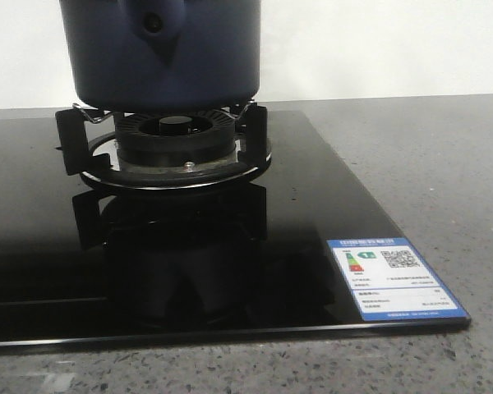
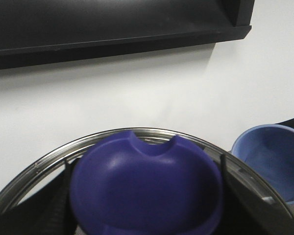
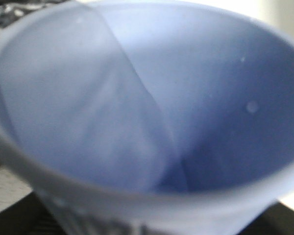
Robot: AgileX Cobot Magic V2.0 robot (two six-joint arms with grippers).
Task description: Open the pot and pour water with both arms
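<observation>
The dark navy pot (image 1: 160, 57) stands on the gas burner (image 1: 174, 135), its riveted handle bracket (image 1: 154, 23) facing the front camera; its top is cut off by the frame. Neither arm shows in the front view. My left gripper (image 2: 146, 196) is shut on the blue knob (image 2: 146, 181) of a steel-rimmed lid (image 2: 44, 161), with a dark finger (image 2: 68, 176) on each side. A pale blue cup (image 3: 147, 98) fills the right wrist view, mouth toward the camera, and my right gripper (image 3: 145, 220) is shut on it, fingers mostly hidden. The cup (image 2: 272, 161) hangs beside the lid.
The burner sits on a black glass hob (image 1: 312, 213) with a blue energy label (image 1: 392, 279) at its near right corner. Speckled grey counter (image 1: 427, 156) surrounds it. A white wall and a black shelf (image 2: 117, 29) are behind the lid.
</observation>
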